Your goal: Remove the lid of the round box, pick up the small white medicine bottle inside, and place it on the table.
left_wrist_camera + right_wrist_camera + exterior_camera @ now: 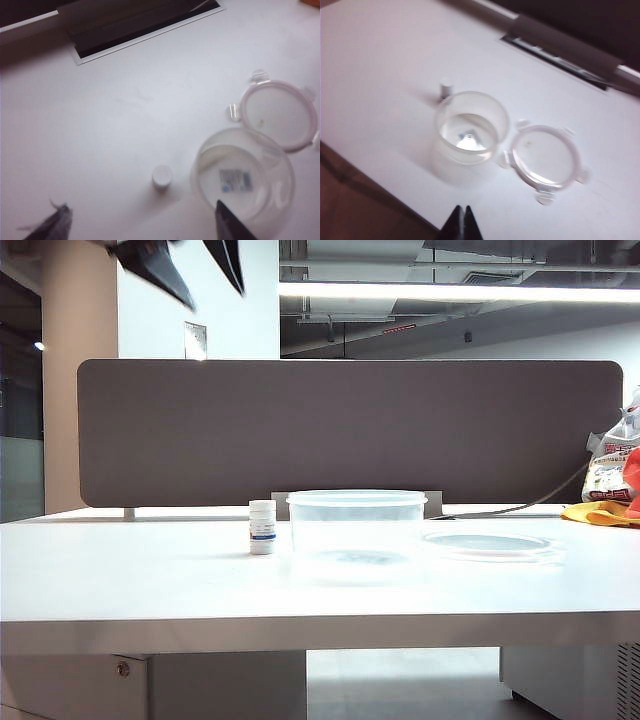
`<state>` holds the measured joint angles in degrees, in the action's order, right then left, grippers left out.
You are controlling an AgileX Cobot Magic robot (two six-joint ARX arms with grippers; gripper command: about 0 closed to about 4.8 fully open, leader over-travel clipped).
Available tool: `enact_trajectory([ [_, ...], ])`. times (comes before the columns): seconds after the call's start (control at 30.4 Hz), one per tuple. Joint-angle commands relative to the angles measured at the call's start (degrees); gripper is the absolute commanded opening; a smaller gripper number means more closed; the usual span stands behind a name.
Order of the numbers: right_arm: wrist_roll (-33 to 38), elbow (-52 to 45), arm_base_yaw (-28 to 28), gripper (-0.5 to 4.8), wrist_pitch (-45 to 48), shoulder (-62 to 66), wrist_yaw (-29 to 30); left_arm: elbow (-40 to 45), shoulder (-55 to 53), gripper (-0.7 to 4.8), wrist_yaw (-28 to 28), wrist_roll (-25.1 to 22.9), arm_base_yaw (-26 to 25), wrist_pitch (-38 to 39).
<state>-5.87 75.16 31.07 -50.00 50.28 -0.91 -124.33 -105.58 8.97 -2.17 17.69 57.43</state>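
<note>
Left of centre in the exterior view, tiny white capped medicine bottle (262, 527) upright on white table (120, 570), just beside clear round plastic box (356, 522); flat translucent lid (488, 544) off, lower right. Left gripper (190, 265), jaws wide apart, upper left; right gripper (463, 222), fingers pressed together, empty. Best simply to clear both arms without brushing the bottle.

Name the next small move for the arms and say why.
Probably just back both arms away. The small white medicine bottle already stands upright on the table beside the round box, the lid lies apart, the left pincer hangs open above, and the right pincer is shut, holding nothing.
</note>
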Motion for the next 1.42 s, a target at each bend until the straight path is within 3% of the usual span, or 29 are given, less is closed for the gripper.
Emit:
enact_trajectory([
  [0.03, 0.09, -3.10, -1.29, -0.05, 0.59, -3.93, -0.44, -0.07, 3.04, 3.71, 0.28, -2.16, -0.02, 5.16],
  [0.23, 2.25, -11.06, -1.49, -0.05, 1.07, -10.54, -0.48, -0.04, 7.15, 3.54, 0.04, -3.74, -0.02, 8.55],
  [0.33, 3.45, -15.06, -1.49, -0.05, 2.43, -13.40, -0.52, -0.04, 8.79, 3.02, -2.21, -4.92, -0.04, 7.34],
  [0.4, 4.07, -18.08, -1.49, -0.05, 4.48, -15.41, -0.66, -0.07, 9.97, 3.00, -4.11, -4.90, -0.04, 5.77],
  [0.66, 5.79, -29.55, -1.53, -0.05, 13.22, -23.37, -4.57, -0.07, 18.80, 2.98, -1.73, -4.59, 2.51, -0.22],
  [0.76, 7.02, -32.92, -1.53, -0.05, 16.11, -26.08, -4.57, -0.07, 22.53, 2.63, -3.02, -5.55, 3.96, -0.94],
  [0.89, 7.43, -36.06, -1.55, -0.05, 18.18, -27.63, -6.08, -0.04, 25.97, 2.33, -4.22, -5.95, 4.33, 1.31],
  [1.02, 7.28, -38.47, -1.53, -0.05, 18.75, -27.80, -7.74, 0.28, 27.65, 2.21, -4.85, -8.24, 4.28, 8.20],
  [1.09, 7.58, -39.30, -1.51, -0.05, 18.80, -27.80, -7.61, 2.82, 29.48, 2.10, -5.53, -8.85, 4.24, 9.46],
  [1.19, 7.56, -39.47, -1.53, -0.05, 19.56, -27.82, -8.00, 10.69, 34.03, 2.10, -5.14, -8.83, 4.24, 4.79],
  [1.42, 7.56, -39.47, -1.51, -0.05, 22.45, -27.80, -7.10, 39.08, 50.40, 2.10, -3.56, -1.77, 4.24, -16.41],
])
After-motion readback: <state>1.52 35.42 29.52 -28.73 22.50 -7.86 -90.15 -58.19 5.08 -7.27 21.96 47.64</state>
